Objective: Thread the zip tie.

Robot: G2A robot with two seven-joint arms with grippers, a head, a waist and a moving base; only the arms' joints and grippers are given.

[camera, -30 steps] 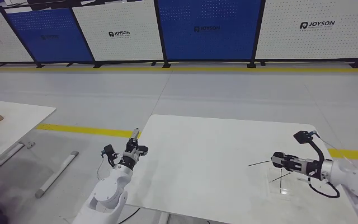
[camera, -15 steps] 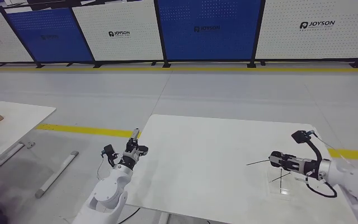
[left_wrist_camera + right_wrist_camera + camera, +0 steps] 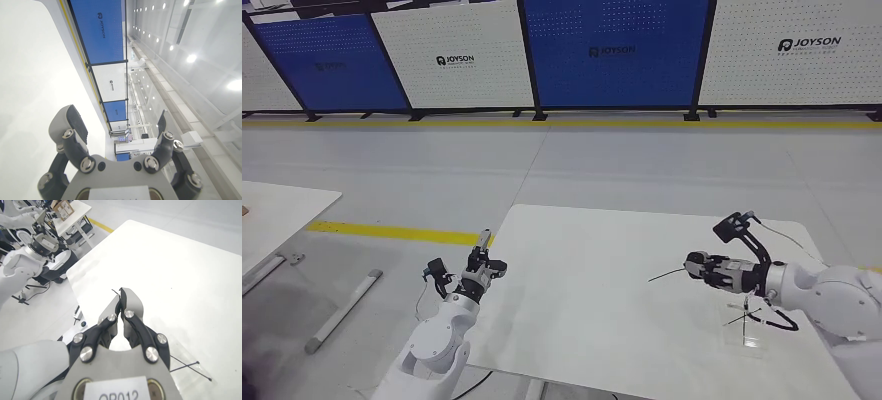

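Right gripper (image 3: pixel 120 294): jaws clamped on tie (image 3: pixel 667 273); free end projected ahead of jaws, above tabletop (image 3: pixel 582 300). Left gripper (image 3: pixel 119 118): jaws stood apart, empty, well apart from tie. Step: tie in grip, threading not begun. Next probably called for second grip and fine end-to-head alignment.

mfg hall (pegboard panels (image 3: pixel 617 50), floor tape (image 3: pixel 392 233))

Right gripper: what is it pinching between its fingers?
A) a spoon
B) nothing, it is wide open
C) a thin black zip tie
C: the right gripper is shut on a thin black zip tie, whose free end sticks out past the fingertips above the table.
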